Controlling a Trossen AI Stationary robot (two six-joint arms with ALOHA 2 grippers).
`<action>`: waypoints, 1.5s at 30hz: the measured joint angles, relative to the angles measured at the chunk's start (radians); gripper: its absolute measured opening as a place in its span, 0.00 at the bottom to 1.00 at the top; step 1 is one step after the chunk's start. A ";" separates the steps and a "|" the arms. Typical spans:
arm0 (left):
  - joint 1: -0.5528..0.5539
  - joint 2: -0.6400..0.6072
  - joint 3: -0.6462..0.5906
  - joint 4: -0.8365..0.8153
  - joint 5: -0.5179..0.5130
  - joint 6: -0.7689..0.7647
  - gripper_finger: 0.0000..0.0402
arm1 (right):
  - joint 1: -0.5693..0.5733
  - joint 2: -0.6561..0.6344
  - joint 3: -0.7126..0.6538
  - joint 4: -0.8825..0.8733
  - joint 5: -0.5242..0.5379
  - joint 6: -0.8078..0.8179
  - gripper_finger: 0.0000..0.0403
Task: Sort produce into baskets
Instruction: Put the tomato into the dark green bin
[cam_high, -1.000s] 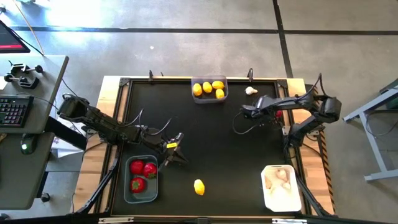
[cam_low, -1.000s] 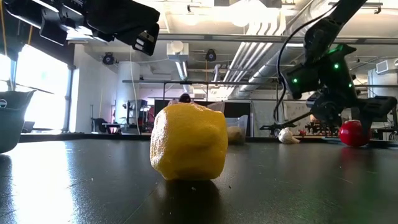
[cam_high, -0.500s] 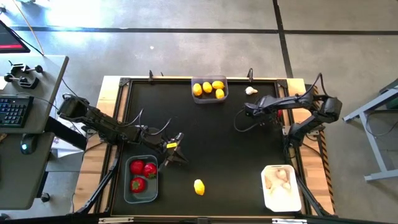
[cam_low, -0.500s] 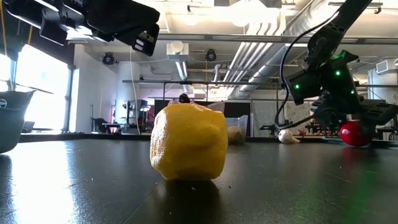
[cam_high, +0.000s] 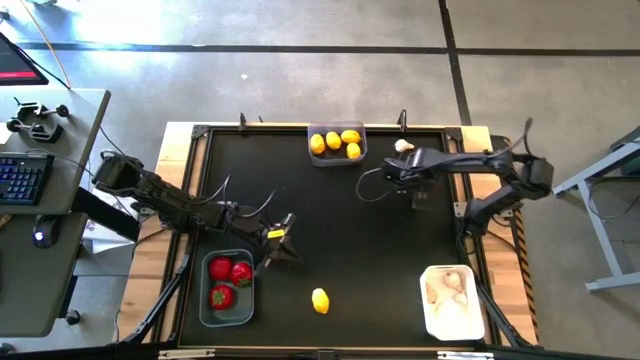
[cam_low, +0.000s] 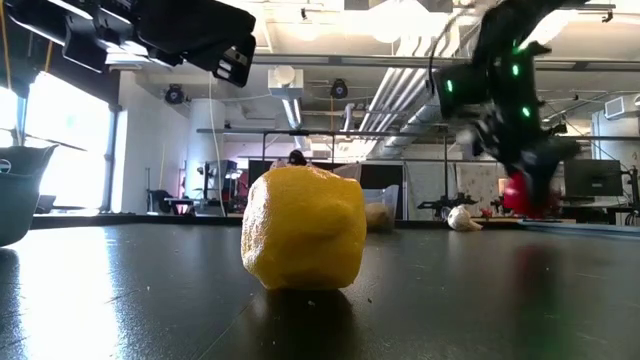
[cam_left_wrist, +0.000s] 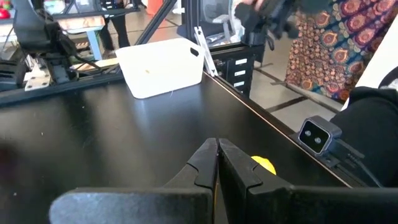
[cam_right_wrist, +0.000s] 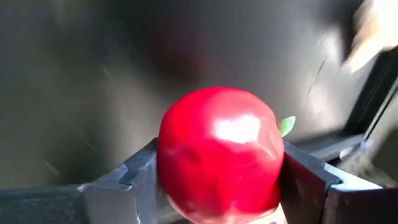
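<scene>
I see a lone lemon (cam_high: 320, 300) on the black table (cam_high: 330, 220) at the near edge, between the grey basket (cam_high: 226, 290) holding three red fruits (cam_high: 229, 280) on the left and the white basket (cam_high: 452, 302) with garlic bulbs (cam_high: 447, 289) on the right. Left gripper (cam_high: 283, 250) sits just beside the grey basket's far right corner, fingers (cam_left_wrist: 208, 163) pressed together, nothing held. Right gripper (cam_high: 392, 174) is mid-table toward the far side, jaws clamped on a red fruit (cam_right_wrist: 219, 154), off the surface in the low view. Beyond it: a loose garlic bulb (cam_high: 403, 146) by the far edge, next to the far basket (cam_high: 337, 144) with four lemons (cam_high: 336, 142).
</scene>
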 joint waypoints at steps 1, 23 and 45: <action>-0.004 0.000 0.000 0.000 0.000 0.011 0.00 | 0.021 -0.017 0.019 0.012 -0.022 0.026 0.57; -0.043 -0.005 -0.265 0.538 -0.118 -0.044 0.00 | 0.671 -0.068 -0.132 1.461 0.051 0.384 0.57; -0.296 -0.278 -0.355 0.567 -0.413 0.224 0.00 | 0.693 0.608 0.421 1.790 -0.341 0.408 0.57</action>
